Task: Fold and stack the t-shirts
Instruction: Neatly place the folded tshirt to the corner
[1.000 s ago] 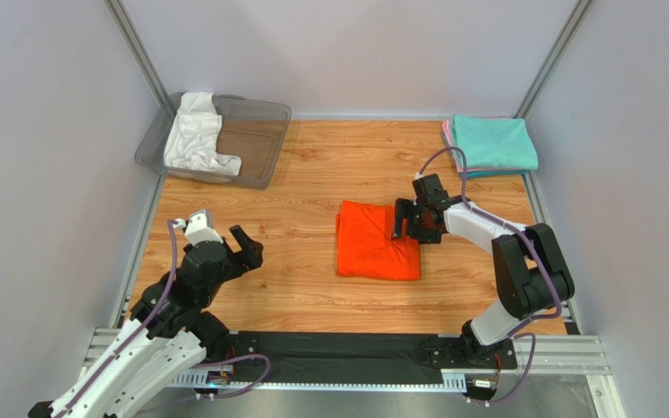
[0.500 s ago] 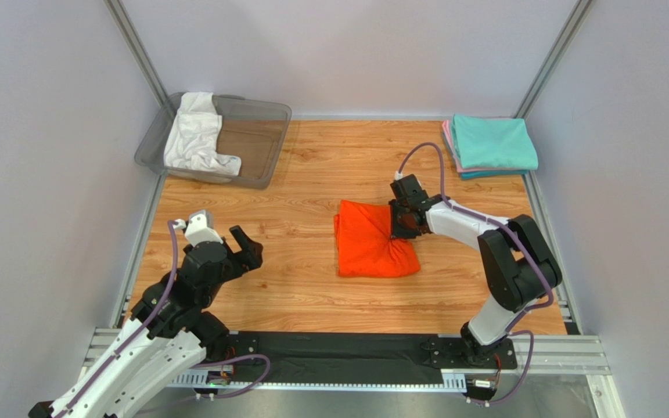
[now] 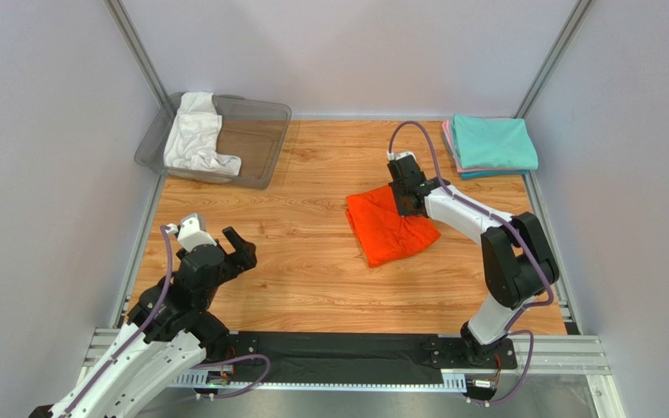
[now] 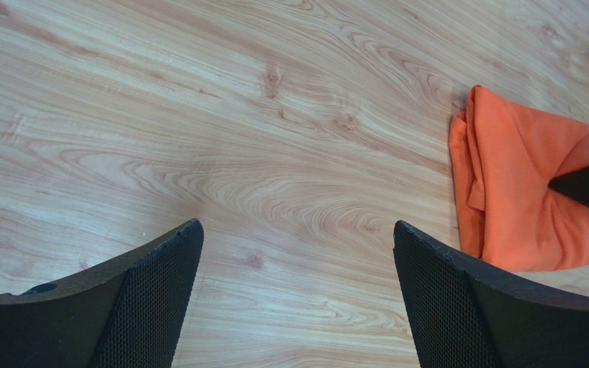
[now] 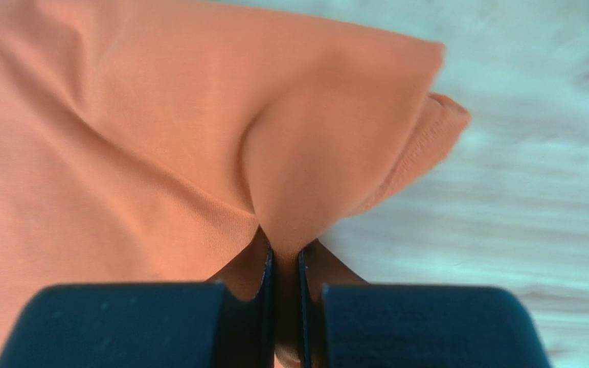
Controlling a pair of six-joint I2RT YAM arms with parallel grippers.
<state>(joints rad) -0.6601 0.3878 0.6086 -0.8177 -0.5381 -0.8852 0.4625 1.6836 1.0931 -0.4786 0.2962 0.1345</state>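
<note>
The folded orange t-shirt (image 3: 390,225) lies skewed on the wooden table, right of centre; it also shows in the left wrist view (image 4: 516,192) and fills the right wrist view (image 5: 136,138). My right gripper (image 3: 409,202) is shut on a pinched fold at its far right edge (image 5: 282,257). A teal t-shirt (image 3: 492,142) lies folded on a pink one (image 3: 445,132) in the far right corner. A white t-shirt (image 3: 194,135) hangs crumpled in the bin. My left gripper (image 3: 218,246) hovers open over bare wood at the near left (image 4: 297,230).
The clear grey plastic bin (image 3: 255,144) stands at the far left corner. Metal frame posts and white walls close in the table. A black rail (image 3: 338,353) runs along the near edge between the arm bases.
My right gripper closed on the orange t-shirt's right edge and dragged it back and to the right, turning and rumpling it. The left gripper drew back slightly toward its base, still open.
</note>
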